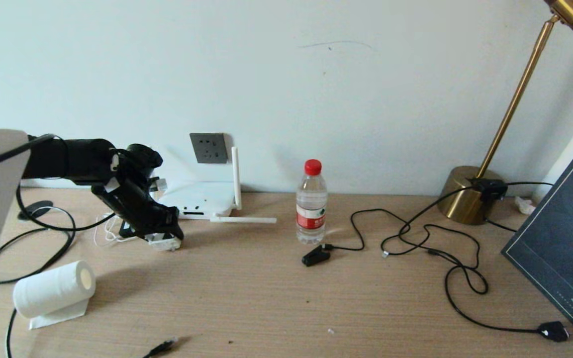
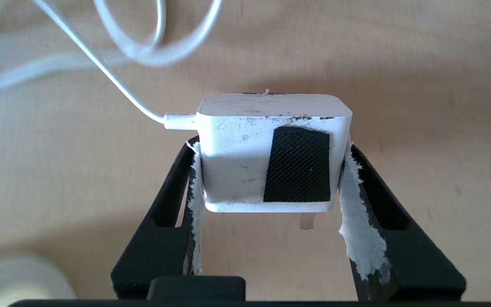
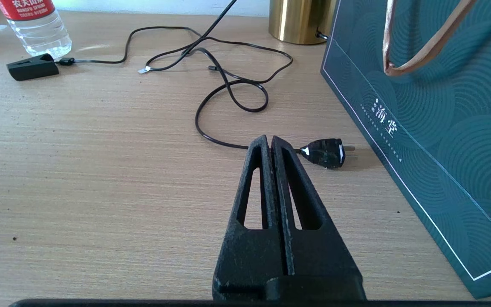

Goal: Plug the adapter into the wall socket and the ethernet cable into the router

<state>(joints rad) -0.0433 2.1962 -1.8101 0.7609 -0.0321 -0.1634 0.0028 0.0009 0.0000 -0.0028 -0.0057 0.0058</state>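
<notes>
the left tool [image 2: 271,187] sat low over the table [image 1: 286,298], just in front of the router [image 1: 198,198], its two fingers [image 2: 177,200] closed partway and pressing both sides of the adapter [image 2: 271,153], which lay with its prong pointing back toward the wrist. the grip looked made but shallow. to do this step well, i judged it should squeeze firmly before lifting, keep the white cord [image 2: 122,85] free of the fingers, then turn the prongs toward the wall socket [image 1: 209,147] just above the router. the right tool [image 3: 271,143] rested fully closed and empty near a black plug [image 3: 324,152]. a black connector [image 1: 162,346], probably the ethernet cable, lay at the table's near edge.
</notes>
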